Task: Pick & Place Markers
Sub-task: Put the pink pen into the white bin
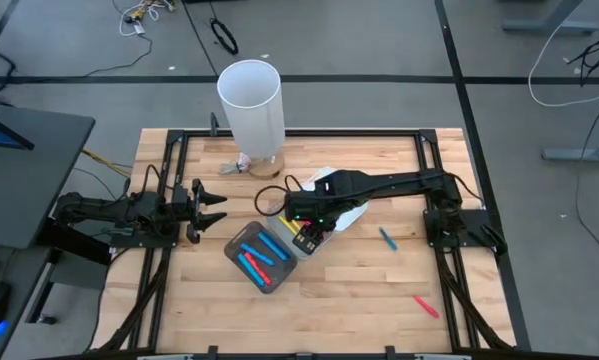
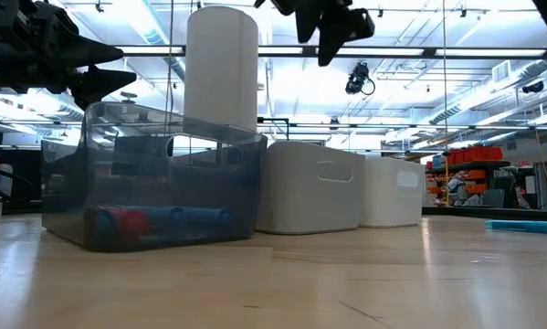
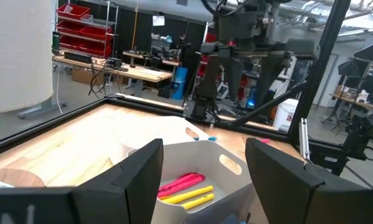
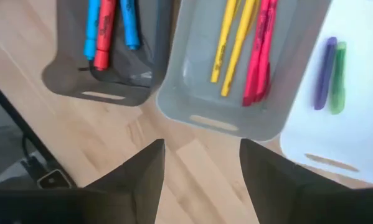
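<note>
Three trays sit side by side mid-table: dark tray, grey tray, white tray. The right gripper hangs above them with fingers apart, blocking access from overhead. A tall white cylinder stands behind. Bare wooden table in front and to the right lies open.

Overhead view straight down, low view level at tabletop, wrist views close, all sharing the trays.

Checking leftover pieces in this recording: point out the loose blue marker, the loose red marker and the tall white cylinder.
Short blue marker (image 1: pixel 387 237), high view, mid-barrel.
Short red marker (image 1: pixel 426 306), high view, mid-barrel.
Tall white cylinder (image 1: pixel 252 110), high view, on its side wall.
</note>
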`<state>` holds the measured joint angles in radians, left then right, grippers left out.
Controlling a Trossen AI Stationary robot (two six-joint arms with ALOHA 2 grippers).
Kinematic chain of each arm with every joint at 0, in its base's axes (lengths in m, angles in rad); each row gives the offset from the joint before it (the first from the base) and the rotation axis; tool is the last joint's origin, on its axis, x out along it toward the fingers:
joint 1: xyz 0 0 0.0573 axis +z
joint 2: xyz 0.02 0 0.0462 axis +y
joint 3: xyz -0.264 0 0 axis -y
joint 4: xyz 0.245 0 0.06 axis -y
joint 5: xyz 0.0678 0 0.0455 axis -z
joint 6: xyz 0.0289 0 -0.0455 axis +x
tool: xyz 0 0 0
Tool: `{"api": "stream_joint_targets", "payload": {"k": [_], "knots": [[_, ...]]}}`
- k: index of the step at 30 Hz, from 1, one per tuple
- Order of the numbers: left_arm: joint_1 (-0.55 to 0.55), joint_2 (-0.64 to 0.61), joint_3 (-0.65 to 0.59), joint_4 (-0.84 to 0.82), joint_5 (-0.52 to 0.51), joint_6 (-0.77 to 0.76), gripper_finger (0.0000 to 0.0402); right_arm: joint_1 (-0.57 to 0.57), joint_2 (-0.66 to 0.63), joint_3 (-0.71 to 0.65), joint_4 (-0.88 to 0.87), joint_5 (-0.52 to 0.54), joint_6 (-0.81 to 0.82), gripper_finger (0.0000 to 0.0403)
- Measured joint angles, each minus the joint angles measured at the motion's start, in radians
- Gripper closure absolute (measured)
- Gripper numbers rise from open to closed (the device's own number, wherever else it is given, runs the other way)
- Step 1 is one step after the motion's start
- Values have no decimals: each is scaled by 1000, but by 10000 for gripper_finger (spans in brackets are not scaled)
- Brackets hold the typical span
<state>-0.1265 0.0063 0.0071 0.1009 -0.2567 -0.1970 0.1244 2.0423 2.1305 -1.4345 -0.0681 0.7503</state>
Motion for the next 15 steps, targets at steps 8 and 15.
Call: {"api": "stream_joint_targets", "payload": {"k": [8,15], "knots": [[0,0,0,0,-1,0,168,60,-125,-174,55,0,118,195],[0,0,0,0,-1,0,168,152,-272,-379,88,-3,216,195]]}}
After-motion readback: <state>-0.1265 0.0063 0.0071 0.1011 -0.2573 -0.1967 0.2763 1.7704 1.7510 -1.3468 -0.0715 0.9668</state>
